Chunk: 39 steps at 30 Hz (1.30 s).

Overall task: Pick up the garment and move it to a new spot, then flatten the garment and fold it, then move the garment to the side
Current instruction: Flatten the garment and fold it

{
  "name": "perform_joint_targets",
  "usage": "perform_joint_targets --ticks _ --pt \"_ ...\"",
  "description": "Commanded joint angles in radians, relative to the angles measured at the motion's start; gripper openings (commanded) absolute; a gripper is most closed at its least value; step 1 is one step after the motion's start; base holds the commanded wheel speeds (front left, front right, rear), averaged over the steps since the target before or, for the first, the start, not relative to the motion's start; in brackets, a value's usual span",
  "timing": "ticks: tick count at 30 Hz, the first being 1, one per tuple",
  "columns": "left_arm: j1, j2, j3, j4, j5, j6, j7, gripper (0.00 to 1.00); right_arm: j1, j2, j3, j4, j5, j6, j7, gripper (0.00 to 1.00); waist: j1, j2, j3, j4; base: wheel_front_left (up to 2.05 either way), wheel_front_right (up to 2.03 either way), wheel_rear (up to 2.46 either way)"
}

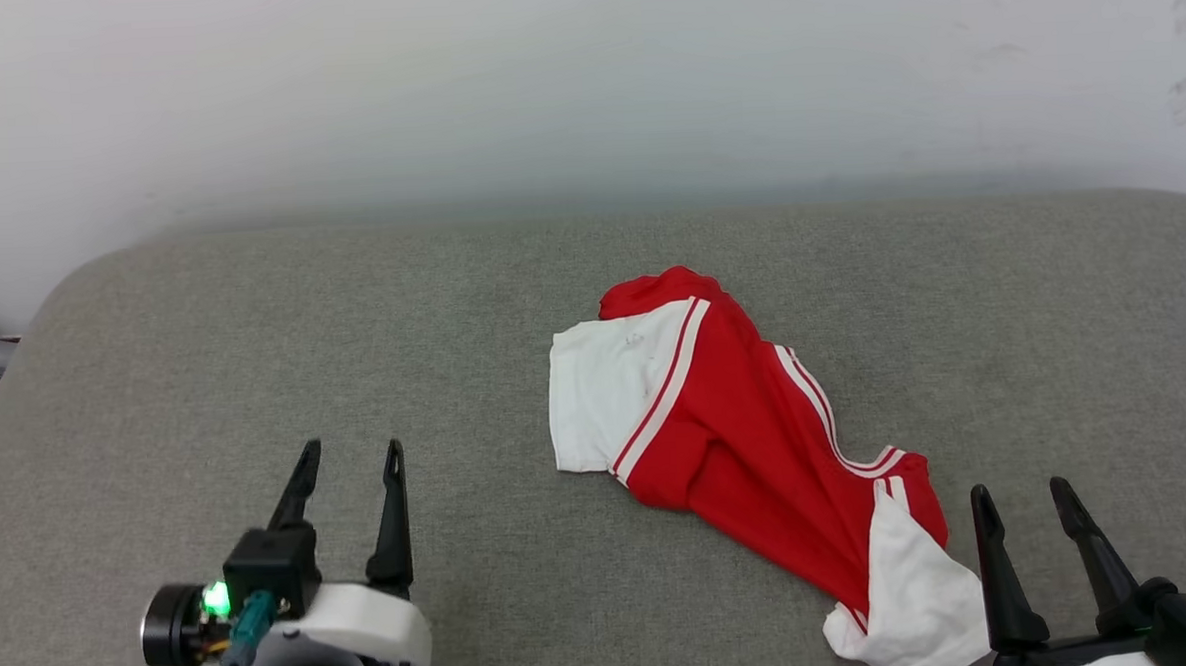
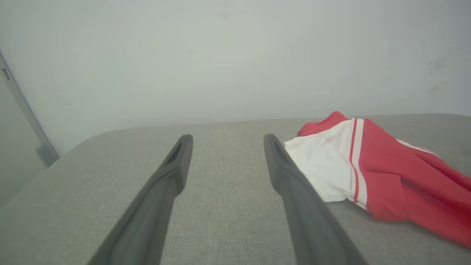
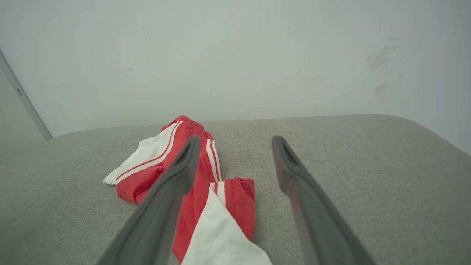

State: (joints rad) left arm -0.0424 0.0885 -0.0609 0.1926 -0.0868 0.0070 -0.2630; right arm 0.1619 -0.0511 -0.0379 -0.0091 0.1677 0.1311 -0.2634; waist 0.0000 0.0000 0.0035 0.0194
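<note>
Grey fabric surface (image 1: 253, 338), pale wall (image 1: 542, 75) behind — crumpled garment (image 1: 737, 417) right of centre

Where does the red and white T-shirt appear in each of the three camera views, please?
Head view: the garment lies crumpled right of centre, reaching the bottom edge.
Left wrist view: the garment is at the right edge, at middle height.
Right wrist view: the garment runs from left of centre to the bottom edge.
Shared landmark: its farther white sleeve, with striped trim.
</note>
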Motion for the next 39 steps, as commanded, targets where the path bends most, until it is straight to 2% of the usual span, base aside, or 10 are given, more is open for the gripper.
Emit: perform_joint_targets --ticks 1,11,16,21,26,35,38,39 --pt "-0.055 0.013 0.002 0.006 0.009 -0.016 -0.003 1.0 -0.02 0.002 0.004 -0.008 -0.004 -0.001 -0.002 1.0 0.0 0.0 0.008 -0.008 0.0 0.0 0.0" --pt "-0.392 0.082 -0.032 0.096 0.047 -0.096 -0.002 1.0 -0.071 0.002 0.011 -0.04 -0.007 -0.001 -0.002 1.0 0.0 0.0 0.088 -0.062 0.0 0.0 0.0" --pt "-0.575 0.111 -0.092 0.21 0.044 -0.123 0.005 1.0 -0.095 0.002 0.013 -0.05 -0.005 -0.001 -0.002 1.0 0.0 0.0 0.131 -0.091 0.0 0.0 0.0" --pt "-0.747 0.129 -0.178 0.31 0.016 -0.135 0.073 1.0 -0.113 0.002 0.01 -0.058 0.0 -0.001 -0.002 1.0 0.0 0.0 0.174 -0.117 0.0 0.0 0.0" --pt "-0.889 0.162 -0.332 0.395 -0.09 -0.135 0.229 1.0 -0.136 0.002 0.01 -0.062 0.004 -0.001 -0.002 1.0 0.0 0.0 0.217 -0.143 0.0 0.0 0.0" --pt "-1.047 0.259 -0.641 0.482 -0.371 -0.136 0.646 1.0 -0.179 0.002 0.006 -0.064 0.042 -0.001 -0.002 1.0 0.0 0.0 0.298 -0.177 0.0 0.0 0.0" --pt "-1.075 0.291 -0.718 0.485 -0.461 -0.136 0.763 1.0 -0.194 0.002 0.008 -0.064 0.055 -0.001 -0.002 1.0 0.0 0.0 0.327 -0.185 0.0 0.0 0.0" --pt "-1.075 0.291 -0.718 0.485 -0.461 -0.136 0.763 1.0 -0.194 0.002 0.008 -0.064 0.055 -0.001 -0.002 1.0 0.0 0.0 0.327 -0.185 0.0 0.0 0.0"
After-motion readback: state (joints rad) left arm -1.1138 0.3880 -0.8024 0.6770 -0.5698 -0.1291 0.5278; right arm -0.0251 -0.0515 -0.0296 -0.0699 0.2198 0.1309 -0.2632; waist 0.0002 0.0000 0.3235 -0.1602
